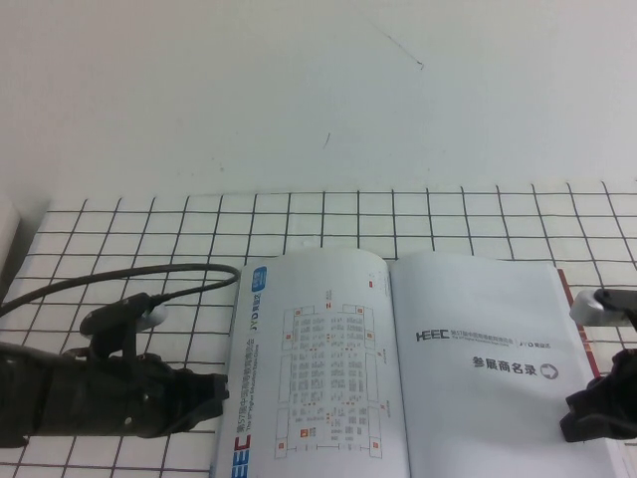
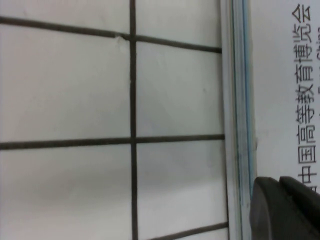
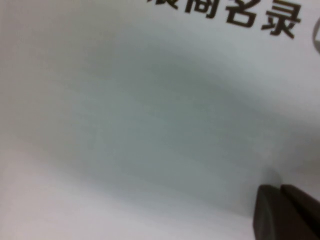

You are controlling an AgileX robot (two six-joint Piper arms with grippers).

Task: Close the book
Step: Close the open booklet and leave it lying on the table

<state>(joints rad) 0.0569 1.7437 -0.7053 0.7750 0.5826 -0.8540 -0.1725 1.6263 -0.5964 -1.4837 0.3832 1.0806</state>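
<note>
Book (image 1: 398,368) lies open and flat on the gridded mat (image 1: 328,214), spine running away from me. The left page carries a floor-plan diagram and the right page a logo and a line of Chinese characters. I've got the left gripper (image 1: 211,401) low over the mat just beside the book's left edge, tip pointing at the blue-striped margin. On the left wrist camera its dark fingertips (image 2: 282,210) look pressed together with only a seam between them and nothing held. They sit right at the stacked page edges, though I can't tell whether they touch the paper. A black cable (image 1: 119,279) loops from that arm across the grid toward the book's top left corner. On the other side, the right gripper (image 1: 582,418) sits at the outer edge of the right page, near its lower corner (the red cover edge shows just past it). Its wrist camera sees blank white page with the bold characters at the top. Its fingers are likewise drawn together and empty, close above the paper, but contact isn't clear to me.
</note>
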